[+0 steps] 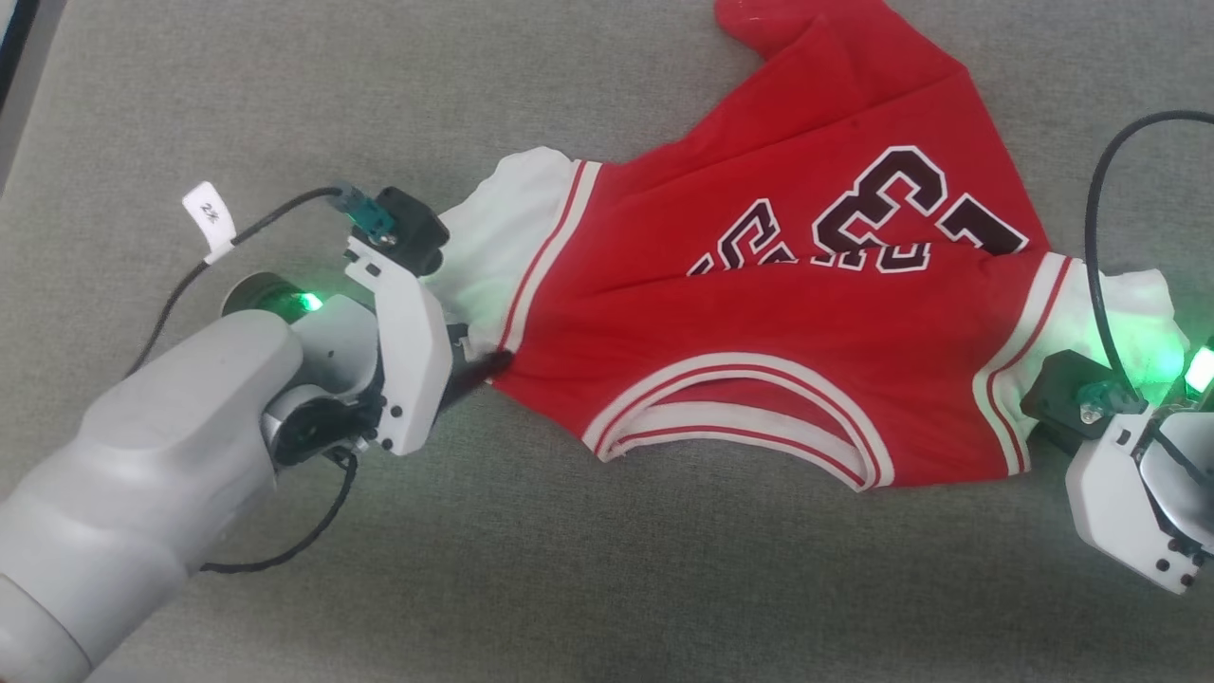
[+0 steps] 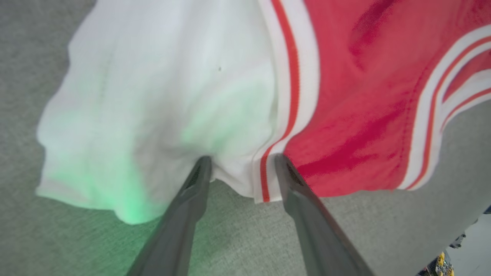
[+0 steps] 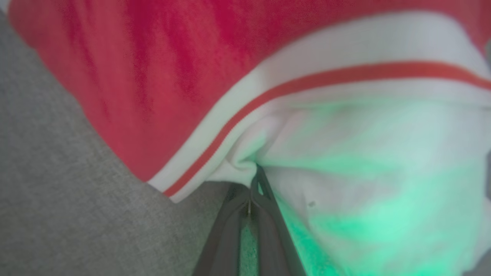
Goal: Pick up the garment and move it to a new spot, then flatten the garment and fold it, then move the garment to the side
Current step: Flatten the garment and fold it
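Observation:
The garment [image 1: 759,313], a red jersey with white sleeves, striped trim and black white-outlined numbers, lies spread on the grey surface with its collar [image 1: 740,417] toward me. My left gripper [image 2: 241,163] stands open at the left sleeve [image 1: 493,247]. Its fingers [image 2: 191,195] straddle the striped seam at the sleeve's lower edge, the tips touching the cloth. In the head view one dark finger [image 1: 486,365] of it pokes against the red shoulder. My right gripper [image 3: 254,180] is shut, pinching a fold of the white right sleeve [image 3: 383,161] beside its red stripe.
The grey fabric-covered table [image 1: 569,588] extends on all sides of the jersey. Black cables loop by both wrists [image 1: 285,555] [image 1: 1100,237], and a white tag [image 1: 211,220] hangs on the left one. The table's edge runs along the far left [image 1: 14,104].

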Tool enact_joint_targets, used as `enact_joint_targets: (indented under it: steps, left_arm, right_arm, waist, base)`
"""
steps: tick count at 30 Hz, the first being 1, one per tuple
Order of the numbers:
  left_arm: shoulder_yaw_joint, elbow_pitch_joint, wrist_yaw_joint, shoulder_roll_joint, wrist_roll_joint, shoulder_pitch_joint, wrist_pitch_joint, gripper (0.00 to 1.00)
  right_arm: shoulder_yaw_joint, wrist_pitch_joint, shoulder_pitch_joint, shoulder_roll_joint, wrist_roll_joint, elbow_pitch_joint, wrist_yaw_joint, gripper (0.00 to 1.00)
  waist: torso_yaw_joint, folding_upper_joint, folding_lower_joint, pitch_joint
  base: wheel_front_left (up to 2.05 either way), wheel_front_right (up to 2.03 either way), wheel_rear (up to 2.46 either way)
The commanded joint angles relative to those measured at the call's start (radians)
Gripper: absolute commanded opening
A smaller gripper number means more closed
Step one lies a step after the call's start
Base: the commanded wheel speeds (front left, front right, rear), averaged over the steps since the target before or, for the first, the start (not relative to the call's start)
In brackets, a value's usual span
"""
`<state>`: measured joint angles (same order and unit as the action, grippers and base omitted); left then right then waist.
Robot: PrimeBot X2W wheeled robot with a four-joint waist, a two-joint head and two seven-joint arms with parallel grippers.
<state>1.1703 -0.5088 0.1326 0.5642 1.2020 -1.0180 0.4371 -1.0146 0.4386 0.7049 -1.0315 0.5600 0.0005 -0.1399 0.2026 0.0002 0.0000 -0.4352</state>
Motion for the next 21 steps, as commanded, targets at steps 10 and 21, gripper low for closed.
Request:
enact_joint_targets:
  steps: [10, 21]
  left_arm:
    - [0.070, 0.017, -0.003, 0.032, 0.157, 0.026, -0.111, 0.00]
    - [-0.053, 0.300, -0.003, 0.185, 0.330, 0.068, -0.332, 0.00]
  right_arm:
    - [0.097, -0.115, -0.060, 0.060, -0.005, 0.049, 0.011, 0.00]
    - [0.488, -0.249, -0.280, 0.111, 0.049, -0.077, 0.010, 0.00]
  waist:
    - [-0.043, -0.0002, 0.0000, 0.076]
    - [-0.085, -0.0002, 0.0000, 0.177]
  base:
    - [0.00, 0.00, 0.00]
    - [0.00, 0.00, 0.00]
